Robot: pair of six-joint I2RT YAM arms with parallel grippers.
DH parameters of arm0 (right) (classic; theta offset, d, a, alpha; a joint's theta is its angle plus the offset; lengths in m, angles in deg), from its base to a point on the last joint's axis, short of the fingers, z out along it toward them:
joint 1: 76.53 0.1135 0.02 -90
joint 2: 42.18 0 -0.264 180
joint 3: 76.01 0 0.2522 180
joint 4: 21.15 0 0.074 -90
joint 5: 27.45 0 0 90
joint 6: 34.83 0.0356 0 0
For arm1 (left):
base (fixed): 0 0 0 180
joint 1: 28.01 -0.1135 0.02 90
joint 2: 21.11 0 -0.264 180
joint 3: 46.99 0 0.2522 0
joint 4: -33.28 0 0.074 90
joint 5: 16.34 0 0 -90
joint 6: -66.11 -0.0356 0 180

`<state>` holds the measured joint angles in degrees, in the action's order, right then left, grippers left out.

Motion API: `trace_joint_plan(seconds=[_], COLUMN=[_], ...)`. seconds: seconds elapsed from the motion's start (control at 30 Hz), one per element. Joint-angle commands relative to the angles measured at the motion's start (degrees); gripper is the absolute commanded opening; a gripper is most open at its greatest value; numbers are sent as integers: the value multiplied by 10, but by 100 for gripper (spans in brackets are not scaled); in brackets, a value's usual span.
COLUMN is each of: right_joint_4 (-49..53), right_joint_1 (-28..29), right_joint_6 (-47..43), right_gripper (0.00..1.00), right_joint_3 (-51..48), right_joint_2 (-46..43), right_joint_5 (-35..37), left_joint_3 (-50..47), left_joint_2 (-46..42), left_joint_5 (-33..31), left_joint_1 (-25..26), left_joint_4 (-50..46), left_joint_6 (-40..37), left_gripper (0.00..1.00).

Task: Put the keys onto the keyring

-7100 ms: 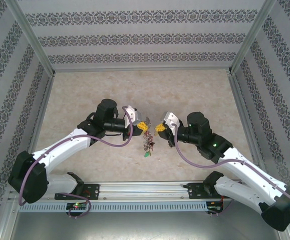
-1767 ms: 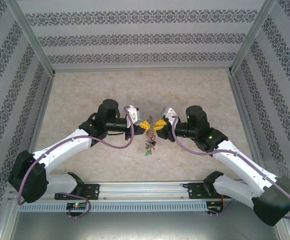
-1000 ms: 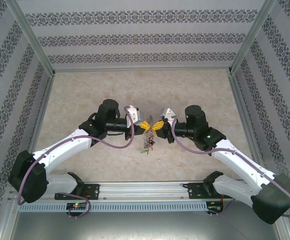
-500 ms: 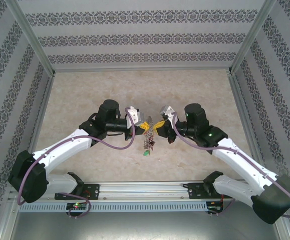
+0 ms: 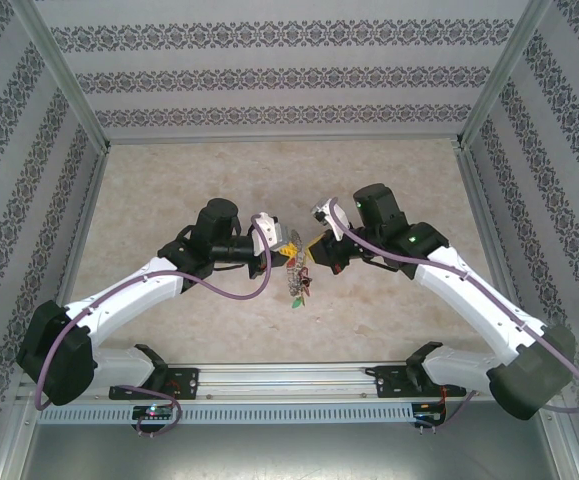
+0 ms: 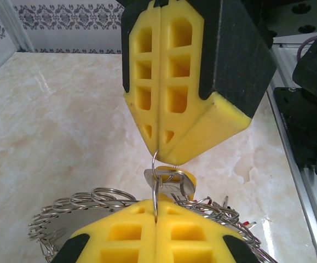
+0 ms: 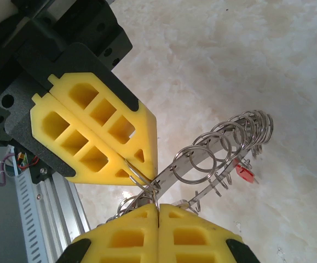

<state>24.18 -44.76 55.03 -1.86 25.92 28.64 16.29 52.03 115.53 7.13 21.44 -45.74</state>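
Grippers meet tip to tip above the pale marbled table [image 5: 219, 180], just forward of the arm bases and midway between them. The left gripper [image 6: 156, 222] has its yellow pads pressed flat together, with no gap along the seam. A thin small split ring [image 6: 155, 194] rises out of that seam. The right gripper [image 7: 158, 211] is closed just as tightly, and its pointed tip pinches the same small split ring from the opposite side. On this ring, between the two tips, hangs a silvery key with a tan-orange tag [image 6: 172, 182].

The keyring [image 7: 219, 143] is a curved metal band crowded with many small wire loops and silvery keys. It is off the table surface, hanging just beneath the two tips in the overhead view and curving away behind the left pads in the left wrist view. A red tag [image 7: 245, 173] dangles from it. Whether the pinched ring is already threaded onto the band cannot be told.
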Motion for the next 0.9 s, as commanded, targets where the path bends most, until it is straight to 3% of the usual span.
trace_joint_plan(seconds=[0.0,0.17,0.27,0.87], right_joint_4=[1,-36,-48,-113], right_joint_1=[2,2,2,2], right_joint_6=[42,106,119,160], right_gripper=[0,1,7,15], right_joint_3=[9,6,4,-31], right_joint_2=[7,21,24,21], right_joint_5=[-10,-14,-5,-15], left_joint_3=[4,5,7,-6], left_joint_2=[-4,1,3,1], left_joint_5=[2,3,3,8], left_joint_1=[-3,-1,1,3], left_joint_4=[42,51,54,85], left_joint_6=[13,16,19,42], left_gripper=[0,0,0,0])
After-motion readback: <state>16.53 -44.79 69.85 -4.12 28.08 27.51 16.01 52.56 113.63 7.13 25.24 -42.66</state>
